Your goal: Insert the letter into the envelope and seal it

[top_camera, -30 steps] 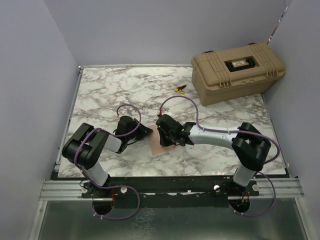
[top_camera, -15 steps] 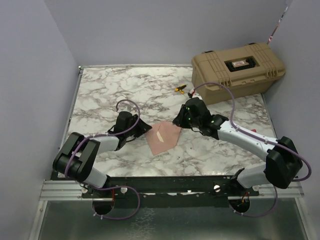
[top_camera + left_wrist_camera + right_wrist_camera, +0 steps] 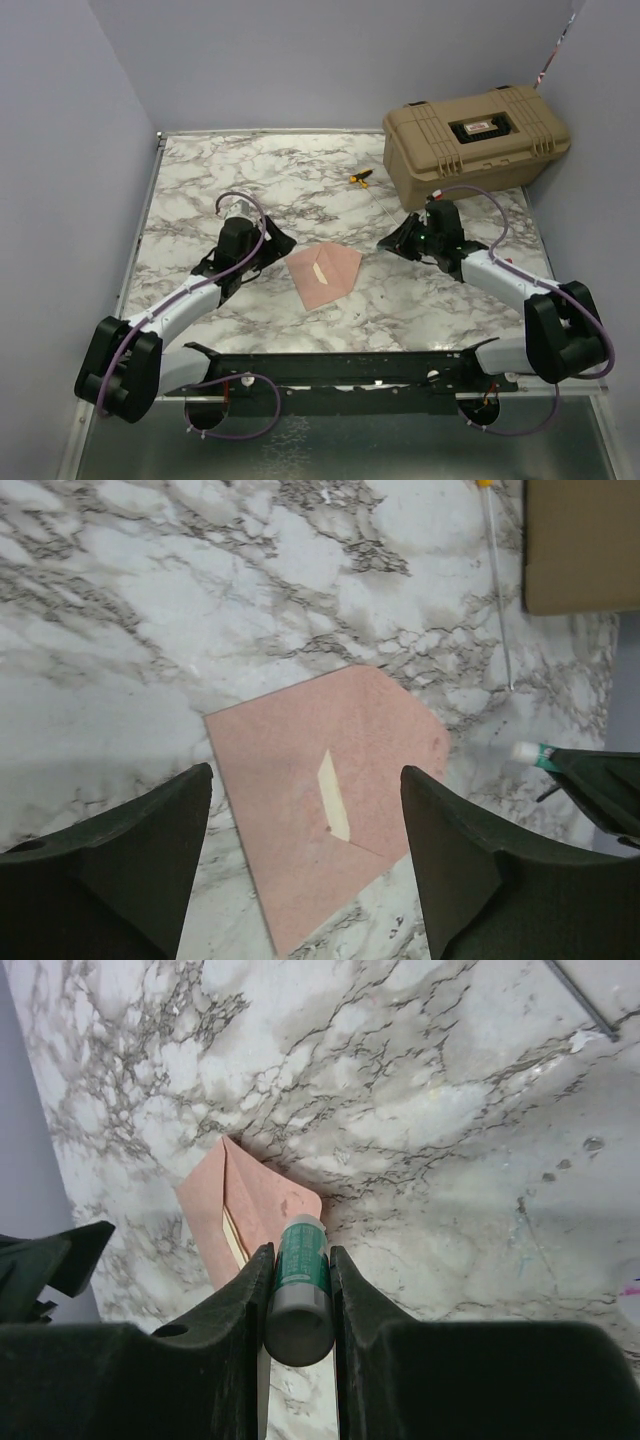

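Your envelope (image 3: 323, 275) lies flat mid-table between the arms, flap seemingly open to the right and no loose letter showing, so I'd judge folding and pressing the flap remain; right gripper (image 3: 300, 1252) pinches a glue stick (image 3: 300, 1285), left gripper (image 3: 305, 780) spread, empty.

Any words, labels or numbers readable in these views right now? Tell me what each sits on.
No text is legible in any view.
Label on the tan case: red and white, too small to read.
Glue stick in the right gripper: green body, no print visible.
Envelope: blank, only a pale strip.
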You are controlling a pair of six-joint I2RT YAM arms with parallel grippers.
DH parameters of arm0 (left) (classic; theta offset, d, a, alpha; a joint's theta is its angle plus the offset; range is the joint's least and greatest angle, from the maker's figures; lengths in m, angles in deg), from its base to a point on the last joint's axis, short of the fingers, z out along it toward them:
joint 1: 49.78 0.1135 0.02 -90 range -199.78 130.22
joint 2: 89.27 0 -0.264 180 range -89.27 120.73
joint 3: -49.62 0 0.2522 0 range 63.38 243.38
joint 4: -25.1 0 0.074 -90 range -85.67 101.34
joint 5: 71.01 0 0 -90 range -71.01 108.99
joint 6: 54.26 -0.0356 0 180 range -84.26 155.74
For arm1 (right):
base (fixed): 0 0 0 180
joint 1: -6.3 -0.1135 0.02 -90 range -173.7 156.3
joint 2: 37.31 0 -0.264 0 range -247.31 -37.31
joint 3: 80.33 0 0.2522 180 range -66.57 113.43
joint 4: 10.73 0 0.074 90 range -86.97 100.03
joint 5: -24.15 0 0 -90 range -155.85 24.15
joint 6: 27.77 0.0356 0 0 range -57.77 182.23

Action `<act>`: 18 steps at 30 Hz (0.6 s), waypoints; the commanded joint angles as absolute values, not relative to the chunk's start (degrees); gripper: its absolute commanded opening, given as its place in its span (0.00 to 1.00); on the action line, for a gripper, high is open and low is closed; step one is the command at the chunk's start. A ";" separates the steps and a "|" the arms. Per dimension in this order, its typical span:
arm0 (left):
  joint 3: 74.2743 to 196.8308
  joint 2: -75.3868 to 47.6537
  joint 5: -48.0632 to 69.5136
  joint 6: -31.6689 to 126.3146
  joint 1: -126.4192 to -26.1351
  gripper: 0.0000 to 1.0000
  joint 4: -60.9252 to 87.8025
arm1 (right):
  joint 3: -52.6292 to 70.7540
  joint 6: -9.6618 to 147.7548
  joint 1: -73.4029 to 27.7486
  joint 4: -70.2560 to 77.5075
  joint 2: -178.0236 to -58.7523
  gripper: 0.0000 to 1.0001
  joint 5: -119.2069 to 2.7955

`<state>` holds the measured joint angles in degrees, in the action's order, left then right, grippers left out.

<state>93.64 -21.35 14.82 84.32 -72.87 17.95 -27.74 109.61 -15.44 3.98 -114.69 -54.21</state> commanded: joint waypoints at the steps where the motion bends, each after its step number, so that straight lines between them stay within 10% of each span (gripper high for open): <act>1: 91.38 -24.08 21.05 81.78 -72.81 0.78 11.85 | -31.18 110.75 -9.47 -5.64 -115.22 0.11 -43.43; 18: 92.30 -20.50 16.95 79.34 -72.81 0.83 11.60 | -30.72 109.23 1.57 -13.68 -130.38 0.22 -31.37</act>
